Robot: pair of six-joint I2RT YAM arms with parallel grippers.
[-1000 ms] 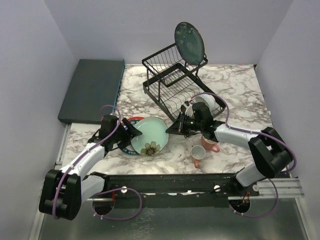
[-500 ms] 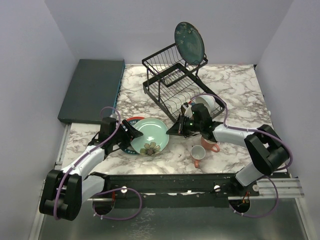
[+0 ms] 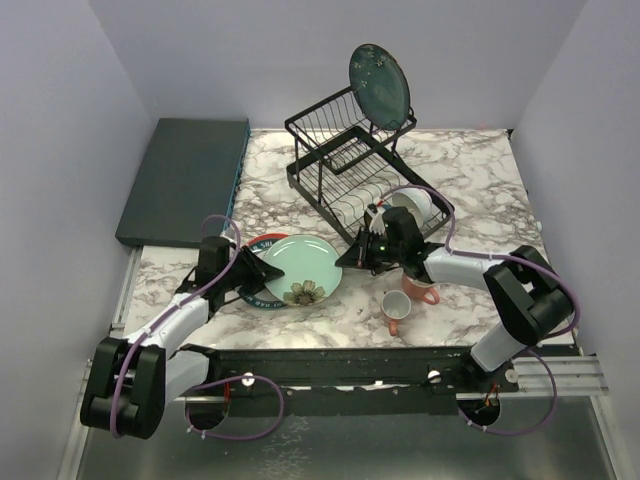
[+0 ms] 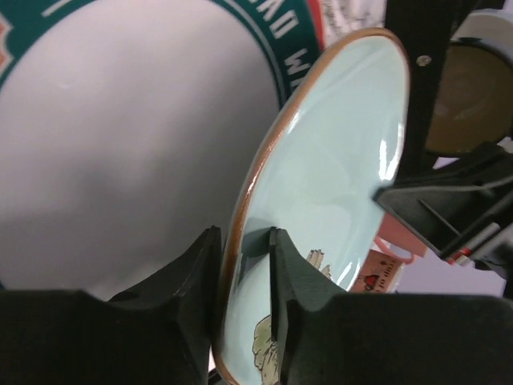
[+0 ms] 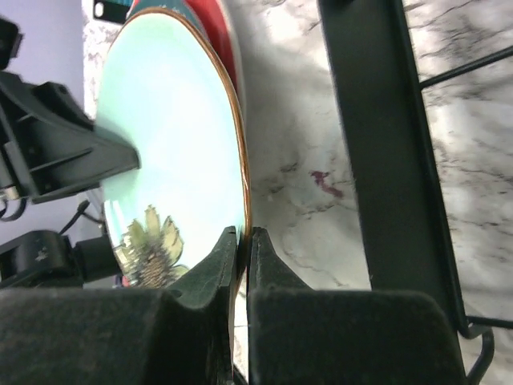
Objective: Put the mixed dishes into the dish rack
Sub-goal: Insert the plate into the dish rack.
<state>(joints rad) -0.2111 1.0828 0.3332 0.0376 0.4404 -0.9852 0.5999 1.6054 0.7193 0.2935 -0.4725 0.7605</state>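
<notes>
A pale green plate with a flower print is gripped at its right side, partly over a red-and-teal plate. My left gripper is still closing on its left rim; in the left wrist view the fingers straddle the brown edge of the pale green plate. My right gripper is shut on the right rim, and its fingertips pinch the plate tightly. The black wire dish rack stands behind, with a dark teal plate upright on top.
A white bowl sits at the rack's lower right. Two pink mugs stand near the right arm. A dark teal slab lies at the back left. A rack bar runs close beside the right fingers.
The left gripper slid in over the plate's left rim and its jaws are closing on it. The right gripper kept its grip and barely moved.
</notes>
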